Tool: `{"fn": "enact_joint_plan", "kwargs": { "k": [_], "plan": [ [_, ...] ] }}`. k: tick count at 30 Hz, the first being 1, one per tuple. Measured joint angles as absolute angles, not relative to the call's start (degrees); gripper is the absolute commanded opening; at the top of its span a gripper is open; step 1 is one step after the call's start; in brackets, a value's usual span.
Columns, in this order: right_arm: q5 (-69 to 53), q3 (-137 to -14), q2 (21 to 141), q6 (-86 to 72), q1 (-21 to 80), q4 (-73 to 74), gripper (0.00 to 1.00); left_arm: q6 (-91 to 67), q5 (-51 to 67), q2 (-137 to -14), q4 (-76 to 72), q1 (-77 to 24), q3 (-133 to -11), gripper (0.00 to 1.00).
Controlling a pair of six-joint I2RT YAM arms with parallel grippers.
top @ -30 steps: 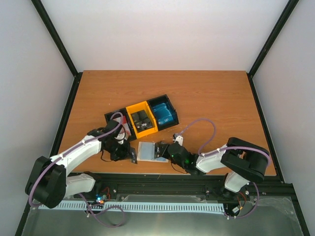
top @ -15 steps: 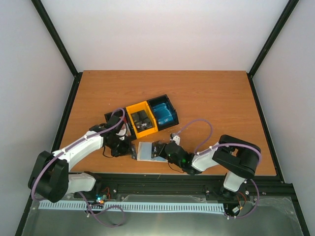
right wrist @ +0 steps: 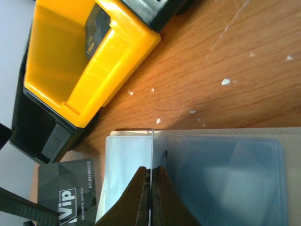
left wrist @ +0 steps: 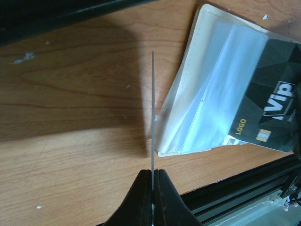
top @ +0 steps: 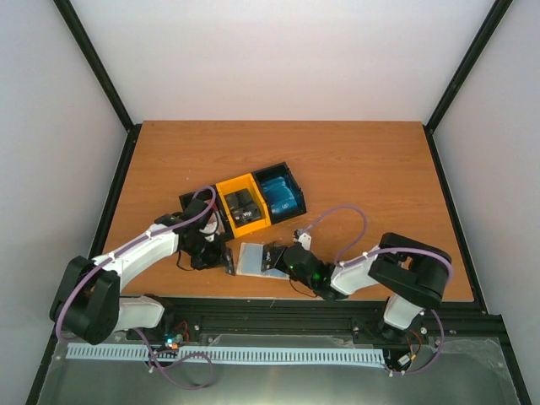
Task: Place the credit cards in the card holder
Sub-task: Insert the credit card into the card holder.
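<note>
The beige card holder (top: 251,260) lies open near the table's front edge, its clear pockets up (left wrist: 211,94) (right wrist: 225,174). My left gripper (top: 228,263) (left wrist: 153,170) is shut on a thin card (left wrist: 153,108), seen edge-on, just left of the holder's edge. My right gripper (top: 272,256) (right wrist: 151,167) is shut on another thin card (right wrist: 153,146), held on edge over the holder's pockets. A black VIP card (left wrist: 275,110) shows at the holder's right side in the left wrist view. Another black VIP card (right wrist: 66,195) shows at its left in the right wrist view.
The black-and-yellow tray (top: 221,187) stands just behind the holder, with black cards (top: 243,202) in the yellow middle and blue cards (top: 280,194) on the right. Its yellow wall (right wrist: 75,61) is close to my right gripper. The black front rail (left wrist: 235,193) runs just below the holder.
My left gripper has moved a little, still close to the holder's left edge. My right gripper has shifted slightly over the holder. Both stay shut on their cards.
</note>
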State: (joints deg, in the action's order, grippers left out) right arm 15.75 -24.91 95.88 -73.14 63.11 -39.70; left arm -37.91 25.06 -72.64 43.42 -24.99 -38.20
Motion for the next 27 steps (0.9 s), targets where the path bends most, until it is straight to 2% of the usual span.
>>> {"fn": "enact_joint_plan", "kwargs": {
  "k": [7, 27],
  "plan": [
    [17.43, -24.6, 91.05, -72.01, 63.11, -36.99, 0.03, -37.78, 25.12, -72.82, 43.33, -24.99, -38.2, 0.01],
    [16.08, -25.87, 98.59, -72.95, 63.42, -41.12, 0.03, -36.77, 26.81, -74.89, 42.04, -24.99, -38.2, 0.01]
  ]
}}
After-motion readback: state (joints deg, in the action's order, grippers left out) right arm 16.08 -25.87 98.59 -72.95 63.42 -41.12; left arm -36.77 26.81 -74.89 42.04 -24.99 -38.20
